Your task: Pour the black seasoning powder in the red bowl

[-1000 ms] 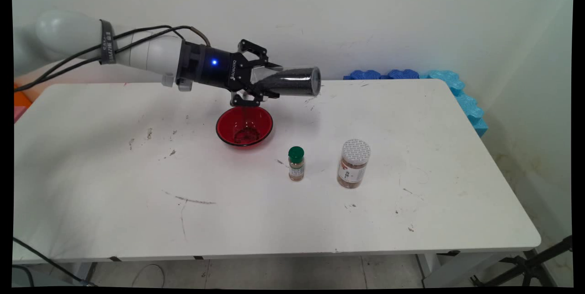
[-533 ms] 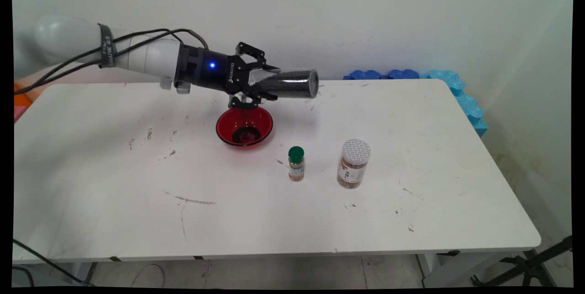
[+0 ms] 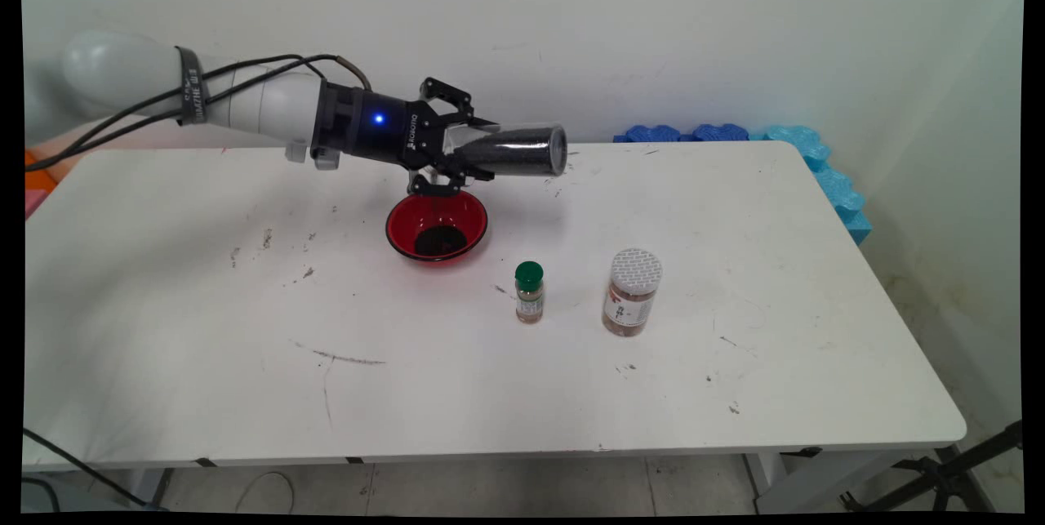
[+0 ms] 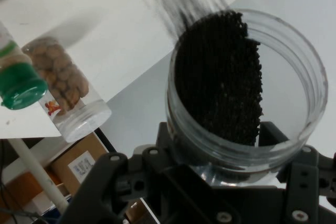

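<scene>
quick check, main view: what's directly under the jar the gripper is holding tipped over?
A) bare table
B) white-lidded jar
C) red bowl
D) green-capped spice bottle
C: the gripper holds the clear jar of dark grains on its side, its gripped end above the red bowl, which has a dark pile in it; the green-capped bottle and white-lidded jar stand nearer and to the right.

Three jars (image 3: 631, 292), one bowl (image 3: 437, 224)

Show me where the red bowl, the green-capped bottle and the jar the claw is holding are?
red bowl (image 3: 400, 219): main view, left inner wall.
green-capped bottle (image 3: 529, 275): main view, its cap.
clear jar of black grains (image 3: 514, 151): main view, its side.
</scene>
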